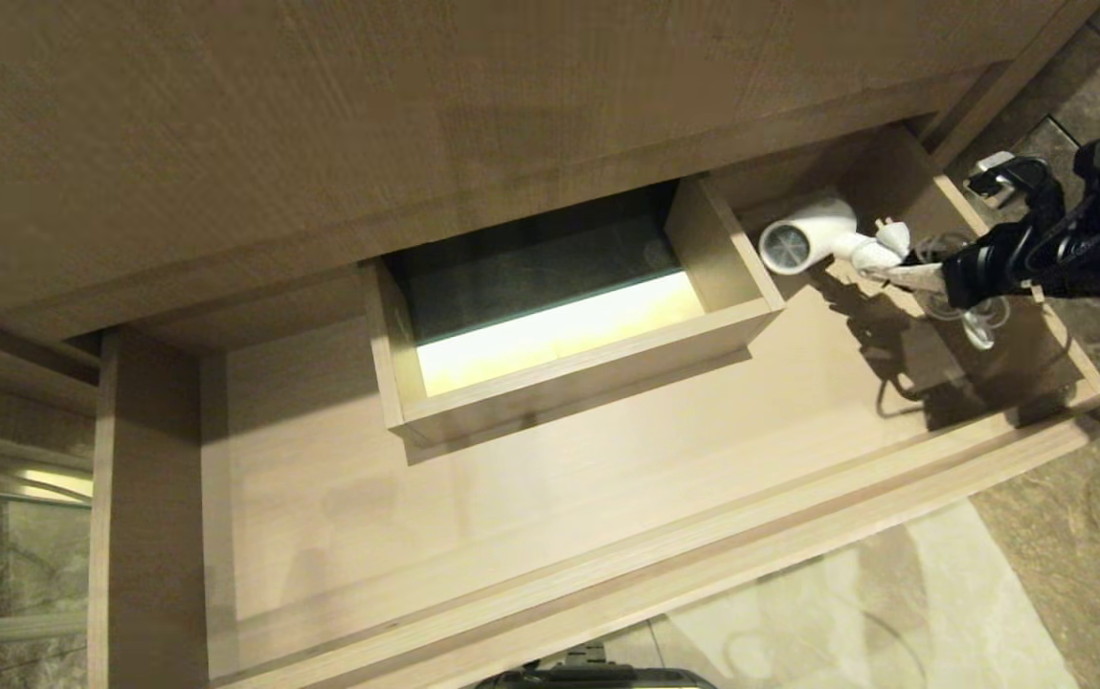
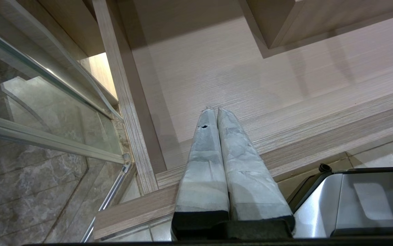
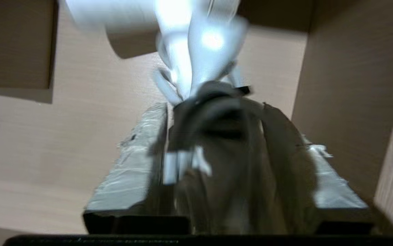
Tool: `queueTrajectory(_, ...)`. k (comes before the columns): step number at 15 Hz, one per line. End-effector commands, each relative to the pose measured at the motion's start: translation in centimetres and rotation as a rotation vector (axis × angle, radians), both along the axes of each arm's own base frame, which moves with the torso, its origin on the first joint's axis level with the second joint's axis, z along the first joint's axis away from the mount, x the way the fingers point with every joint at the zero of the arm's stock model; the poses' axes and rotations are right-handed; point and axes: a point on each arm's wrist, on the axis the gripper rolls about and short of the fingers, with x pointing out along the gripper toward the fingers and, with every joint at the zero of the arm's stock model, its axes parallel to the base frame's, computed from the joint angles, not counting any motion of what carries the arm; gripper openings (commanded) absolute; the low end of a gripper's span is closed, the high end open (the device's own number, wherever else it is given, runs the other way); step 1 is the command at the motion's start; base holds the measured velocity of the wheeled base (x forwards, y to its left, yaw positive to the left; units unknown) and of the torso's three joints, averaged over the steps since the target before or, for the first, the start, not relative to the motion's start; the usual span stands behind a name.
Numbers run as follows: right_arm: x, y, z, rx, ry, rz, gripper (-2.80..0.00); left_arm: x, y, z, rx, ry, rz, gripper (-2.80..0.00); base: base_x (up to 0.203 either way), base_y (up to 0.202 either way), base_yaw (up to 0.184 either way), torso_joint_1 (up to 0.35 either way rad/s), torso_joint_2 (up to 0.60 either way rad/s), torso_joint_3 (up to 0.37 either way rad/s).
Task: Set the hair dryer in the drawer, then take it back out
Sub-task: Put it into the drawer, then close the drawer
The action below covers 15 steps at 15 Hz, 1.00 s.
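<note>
Hair dryer held over the drawer's right end

The right gripper (image 1: 904,273) pinches the handle of the hair dryer (image 1: 813,244) between its jaws, above the drawer (image 1: 511,517) at its right end, cord dangling. The left gripper (image 2: 213,111) hangs with jaws pressed together over the drawer's left end

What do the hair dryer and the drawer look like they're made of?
The hair dryer looks like smooth white plastic: a glossy moulded barrel with a round grey grille end. The drawer looks like pale beige wood-grain board, probably laminate rather than solid wood, judging by its even, matte striping.
</note>
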Motion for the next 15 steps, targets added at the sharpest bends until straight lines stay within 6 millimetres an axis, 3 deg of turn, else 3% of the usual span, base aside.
queueTrajectory(1, 0.3, 0.3, -1.0, 0.001, 0.026, 0.007, 0.0, 0.0, 0.0, 0.0, 0.0, 0.0, 0.0, -2.8, 0.0, 0.0, 0.0, 0.0, 0.0, 0.0)
queueTrajectory(4, -1.4, 0.5, 0.5, -0.003, 0.001, -0.001, 0.0, 0.0, 0.0, 0.0, 0.0, 0.001, 0.0, -2.8, 0.0, 0.0, 0.0, 0.0, 0.0, 0.0)
queueTrajectory(7, -5.5, 0.2, 3.7, 0.039, -0.014, -0.054, 0.0, 0.0, 0.0, 0.0, 0.0, 0.0, 0.0, -2.8, 0.0, 0.0, 0.0, 0.0, 0.0, 0.0)
queueTrajectory(8, -7.6, 0.1, 5.0, 0.052, -0.022, -0.075, -2.8, 0.0, 0.0, 0.0, 0.0, 0.0, 0.0, -2.8, 0.0, 0.0, 0.0, 0.0, 0.0, 0.0)
queueTrajectory(11, -14.5, 1.5, 6.8, 0.058, 0.009, -0.145, -2.8, 0.0, 0.0, 0.0, 0.0, 0.0, -0.001, -2.8, 0.0, 0.0, 0.0, 0.0, 0.0, 0.0)
queueTrajectory(13, -18.9, 2.6, 4.7, 0.052, 0.091, -0.215, -2.8, 0.0, 0.0, 0.0, 0.0, 0.0, 0.0, -2.8, 0.0, 0.0, 0.0, 0.0, 0.0, 0.0)
queueTrajectory(15, -23.9, 3.9, 0.7, 0.026, 0.241, -0.271, -2.8, 0.0, 0.0, 0.0, 0.0, 0.0, 0.0, -2.8, 0.0, 0.0, 0.0, 0.0, 0.0, 0.0)
